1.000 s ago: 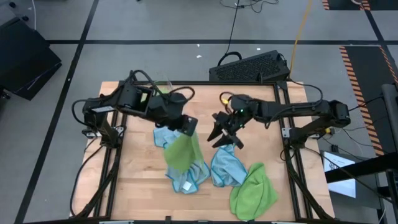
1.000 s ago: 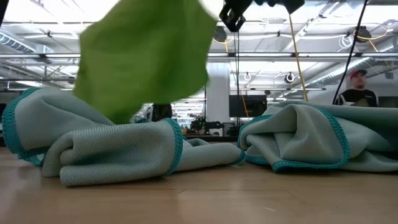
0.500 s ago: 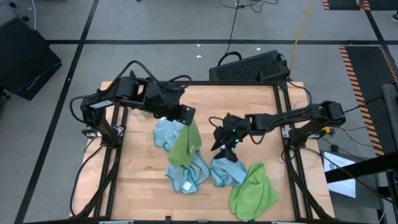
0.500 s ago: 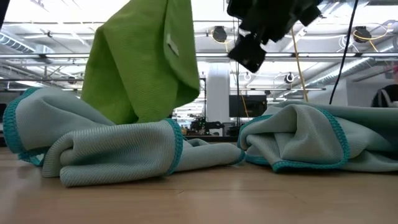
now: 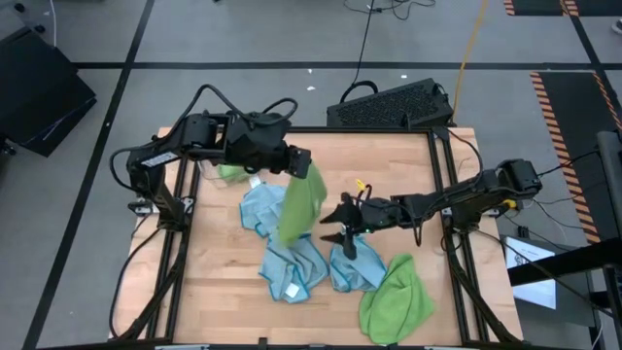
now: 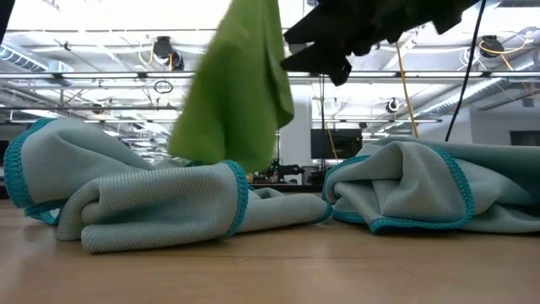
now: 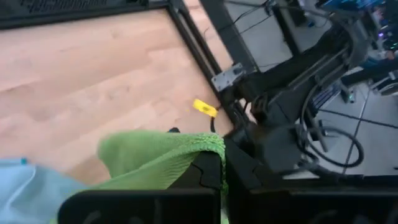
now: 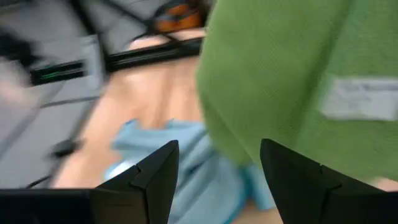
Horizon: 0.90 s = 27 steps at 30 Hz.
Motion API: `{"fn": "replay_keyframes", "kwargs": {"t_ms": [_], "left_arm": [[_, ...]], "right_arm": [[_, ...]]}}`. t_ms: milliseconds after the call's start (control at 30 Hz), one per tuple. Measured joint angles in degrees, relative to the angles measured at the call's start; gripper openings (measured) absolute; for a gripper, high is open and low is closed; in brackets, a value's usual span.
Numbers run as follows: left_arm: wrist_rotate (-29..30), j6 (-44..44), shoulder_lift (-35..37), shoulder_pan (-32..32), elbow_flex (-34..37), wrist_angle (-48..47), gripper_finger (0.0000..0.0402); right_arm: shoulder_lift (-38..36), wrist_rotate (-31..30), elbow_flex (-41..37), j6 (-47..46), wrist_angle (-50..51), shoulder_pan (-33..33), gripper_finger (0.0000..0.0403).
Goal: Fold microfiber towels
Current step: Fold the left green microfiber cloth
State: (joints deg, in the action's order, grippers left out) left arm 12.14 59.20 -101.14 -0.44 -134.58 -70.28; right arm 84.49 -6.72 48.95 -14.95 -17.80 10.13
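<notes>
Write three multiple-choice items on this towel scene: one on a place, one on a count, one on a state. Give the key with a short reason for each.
1. Where is the hanging green towel?
A. Flat on the floor
B. Held up above the blue towels by the left tool
C. Inside the keyboard

2. How many green towels lie at the table's near right corner in the high view?
A. One
B. Three
C. None

3. How do the right tool's fingers stand?
A. Shut on a blue towel
B. Shut on the yellow tag
C. Open, beside the hanging towel

Key: B, the left tool is shut on the towel's top edge and it dangles over the blue towel. A, a single crumpled green towel lies there. C, the right wrist view shows both fingers apart with nothing between them.
</notes>
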Motion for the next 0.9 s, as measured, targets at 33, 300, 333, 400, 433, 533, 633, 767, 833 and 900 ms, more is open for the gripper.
{"fn": "replay_keyframes", "kwargs": {"t_ms": [33,300,333,400,433,533,633,767,833,900], "left_arm": [[0.0,-0.56,-0.05,0.26,0.0,0.33,0.0001],[-2.18,-5.11,-0.15,2.09,0.0,0.55,0.0001],[-2.91,-5.76,-0.15,2.29,0.0,0.54,0.0001],[-4.25,-6.77,-0.15,2.57,0.0,0.56,0.0001],[-4.66,-7.2,-0.15,2.67,0.0,0.56,0.0001],[-4.91,-8.25,-0.15,2.68,0.0,0.56,0.0001],[-5.03,-8.53,-0.15,2.68,0.0,0.58,0.0001],[-5.07,-9.25,-0.15,2.68,0.0,0.5,0.0001],[-5.28,-10.64,-0.15,2.67,0.0,0.47,0.0001],[-5.97,-11.96,-0.15,2.62,0.0,0.39,0.0001]], "right_arm": [[0.0,-4.33,0.0,0.06,0.16,0.34,0.0217],[0.09,-20.97,0.0,-0.42,2.37,-0.06,0.0217],[0.09,-21.99,0.0,-0.51,2.66,-0.41,0.0217],[0.09,-23.52,0.0,-0.8,2.97,-1.22,0.0217],[0.09,-23.5,0.0,-0.73,2.89,-1.66,0.0217],[0.09,-23.36,0.0,0.28,2.79,-2.68,0.0217],[0.4,-23.07,-0.79,2.59,1.98,-3.35,0.0217],[0.42,-19.37,-2.54,3.65,0.08,-3.41,0.0217],[0.42,-17.68,-3.6,3.69,-0.41,-3.36,0.0217],[0.42,-17.05,-4.52,3.54,-0.39,-3.38,0.0217]]}}
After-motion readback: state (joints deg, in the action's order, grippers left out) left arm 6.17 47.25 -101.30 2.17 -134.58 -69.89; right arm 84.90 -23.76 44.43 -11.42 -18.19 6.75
